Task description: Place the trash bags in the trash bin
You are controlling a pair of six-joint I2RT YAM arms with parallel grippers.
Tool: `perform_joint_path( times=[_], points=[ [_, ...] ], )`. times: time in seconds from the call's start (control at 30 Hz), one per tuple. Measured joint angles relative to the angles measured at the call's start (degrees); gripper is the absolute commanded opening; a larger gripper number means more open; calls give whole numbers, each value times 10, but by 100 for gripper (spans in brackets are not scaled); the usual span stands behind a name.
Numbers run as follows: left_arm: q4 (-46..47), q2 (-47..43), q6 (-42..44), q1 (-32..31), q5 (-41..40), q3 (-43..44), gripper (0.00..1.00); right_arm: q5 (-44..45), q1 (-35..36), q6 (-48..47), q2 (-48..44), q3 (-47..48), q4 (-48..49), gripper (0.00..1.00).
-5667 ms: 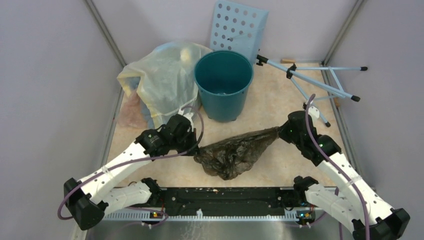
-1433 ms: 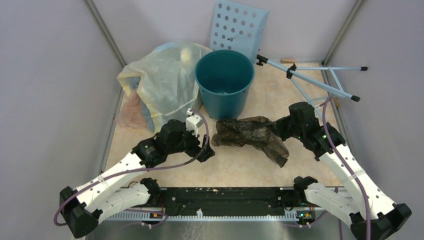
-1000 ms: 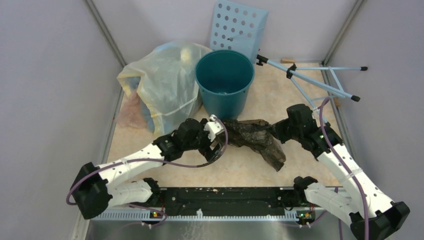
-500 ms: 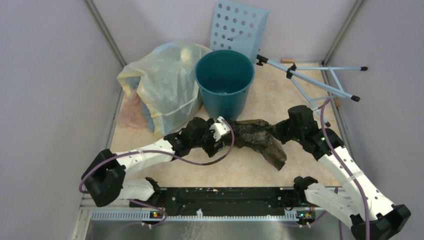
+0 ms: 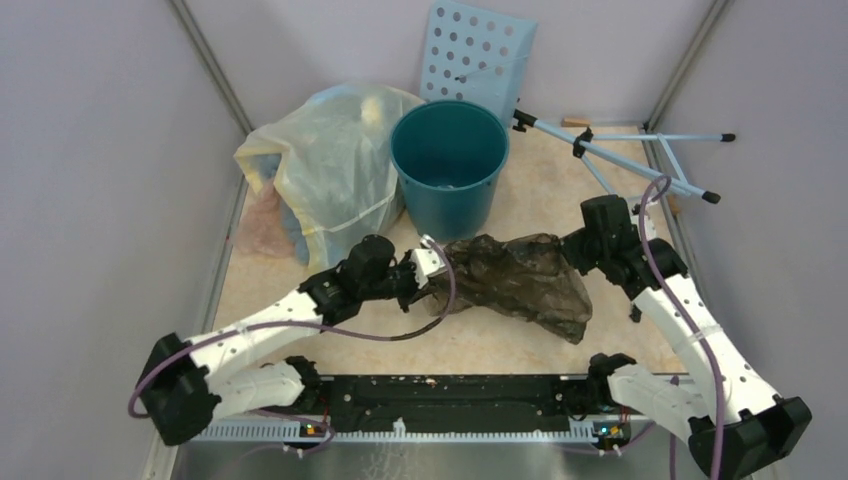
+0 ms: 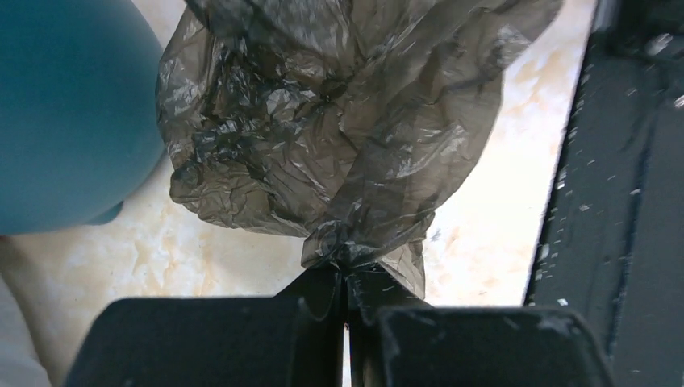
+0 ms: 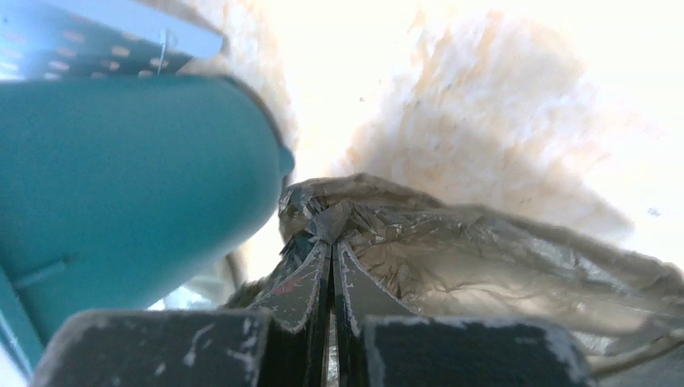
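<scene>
— Since the left gripper (image 5: pixel 432 270) was wide open a second ago, what is different at this moment?
— It has shut on the left end of the dark trash bag (image 5: pixel 520 285); its wrist view shows the jaws pressed together with a twisted bunch of plastic pinched between them.
— And the right gripper (image 5: pixel 568 248)?
— It stays clamped on the opposite end, as before; the film is gathered to a point between its jaws; so both arms hold the bag, which is stretched between them just in front of the teal trash bin (image 5: pixel 445 205), not yet in it.
— What does this mean for the task?
— I judge the bag can now be lifted by two ends and carried over the rim; it is thin and crinkly, so it may slip out of a small pinch.
— What can you not make out?
— Whether the lower fold rests on the table (image 5: pixel 500 345) or hangs free; the top view does not decide it; something pale lies in the bin, which I cannot name; the right wrist view is washed out on its far side; the yellowish stuffed bag (image 5: pixel 320 160) hides what is behind it.
</scene>
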Motion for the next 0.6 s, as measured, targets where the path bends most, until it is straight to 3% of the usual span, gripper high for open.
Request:
perform_joint_path(
  times=[0.27,0.5,0.53,0.6],
  points=[
    [-17,-196,-114,0,16,2,0,-32,-123,-140,147,35,-14,0],
    [-23,-290,-191,0,-2,5,0,-44,-133,-242,234,39,-17,0],
    [-23,-303,-204,0,-7,4,0,-39,-133,-261,240,40,-16,5],
    [-20,-327,-228,0,-23,3,0,-37,-133,-277,240,40,-14,26]
  ],
)
